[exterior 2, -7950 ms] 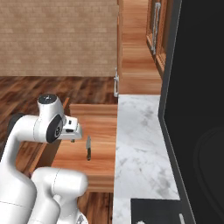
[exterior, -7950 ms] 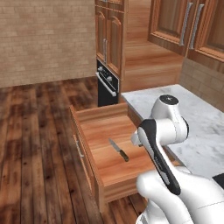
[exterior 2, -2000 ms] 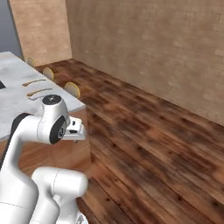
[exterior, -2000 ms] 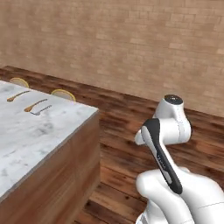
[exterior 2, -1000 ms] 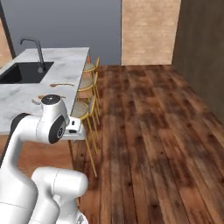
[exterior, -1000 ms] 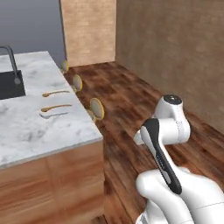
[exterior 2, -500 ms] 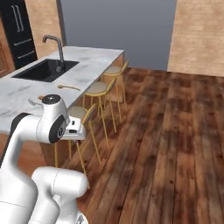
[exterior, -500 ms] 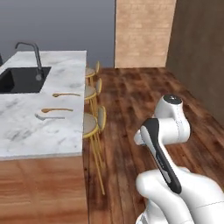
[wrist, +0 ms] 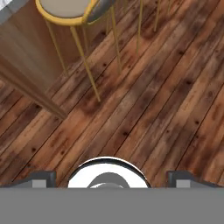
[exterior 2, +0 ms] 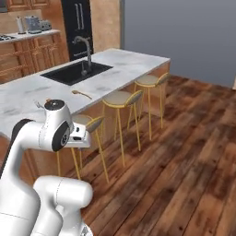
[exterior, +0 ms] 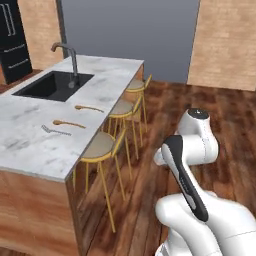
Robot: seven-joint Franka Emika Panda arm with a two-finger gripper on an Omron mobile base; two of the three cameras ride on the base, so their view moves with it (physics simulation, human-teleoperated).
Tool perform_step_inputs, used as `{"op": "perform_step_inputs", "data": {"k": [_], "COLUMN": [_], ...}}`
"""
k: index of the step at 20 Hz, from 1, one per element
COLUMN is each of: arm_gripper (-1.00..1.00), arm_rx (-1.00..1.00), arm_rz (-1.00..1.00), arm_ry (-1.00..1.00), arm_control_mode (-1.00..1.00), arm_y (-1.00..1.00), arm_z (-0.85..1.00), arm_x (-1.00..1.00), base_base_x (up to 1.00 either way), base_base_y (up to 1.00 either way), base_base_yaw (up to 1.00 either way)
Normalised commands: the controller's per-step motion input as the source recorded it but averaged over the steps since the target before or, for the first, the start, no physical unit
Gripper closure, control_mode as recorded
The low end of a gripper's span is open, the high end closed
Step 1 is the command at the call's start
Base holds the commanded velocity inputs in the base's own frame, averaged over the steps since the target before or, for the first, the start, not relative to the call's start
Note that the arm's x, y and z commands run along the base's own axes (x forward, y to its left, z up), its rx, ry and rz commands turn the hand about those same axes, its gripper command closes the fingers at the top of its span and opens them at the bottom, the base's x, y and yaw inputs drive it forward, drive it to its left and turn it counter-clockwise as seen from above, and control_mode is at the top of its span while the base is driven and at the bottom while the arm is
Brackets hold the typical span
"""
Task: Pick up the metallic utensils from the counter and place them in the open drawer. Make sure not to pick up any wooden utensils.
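Two fingertips (wrist: 37,178) are seen wide apart, the jaws empty, the folded arm (exterior: 187,165) aimed at the wooden floor (wrist: 166,87) beside the kitchen island (exterior: 30,145).

You see a polished white-grey marble counter (exterior: 105,80) on a reddish wood base, two matt orange-brown wooden spoons (exterior: 69,123), a silvery metal fork (exterior: 55,131), and glossy plank floor (wrist: 157,100).

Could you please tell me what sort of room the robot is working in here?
A home-style kitchen, rendered: a marble island counter with a black sink and faucet, yellow bar stools along its side, and a black fridge beside wooden cabinets.
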Motion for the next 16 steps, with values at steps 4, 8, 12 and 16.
{"op": "perform_step_inputs", "data": {"k": [4,8,12,16], "arm_gripper": [-1.00,-1.00,-1.00,-1.00], "arm_rx": [0.00,0.00,0.00,0.00], "arm_rz": [0.00,0.00,0.00,0.00], "arm_ry": [0.00,0.00,0.00,0.00], "arm_control_mode": [1.00,1.00,1.00,1.00], "arm_y": [0.00,0.00,0.00,0.00], "arm_z": [0.00,0.00,0.00,0.00], "arm_x": [0.00,0.00,0.00,0.00], "base_base_x": [0.98,0.92,0.70,0.48], "base_base_y": [-0.43,-0.26,-0.29,-0.37], "base_base_yaw": [0.76,0.84,0.86,0.78]}}
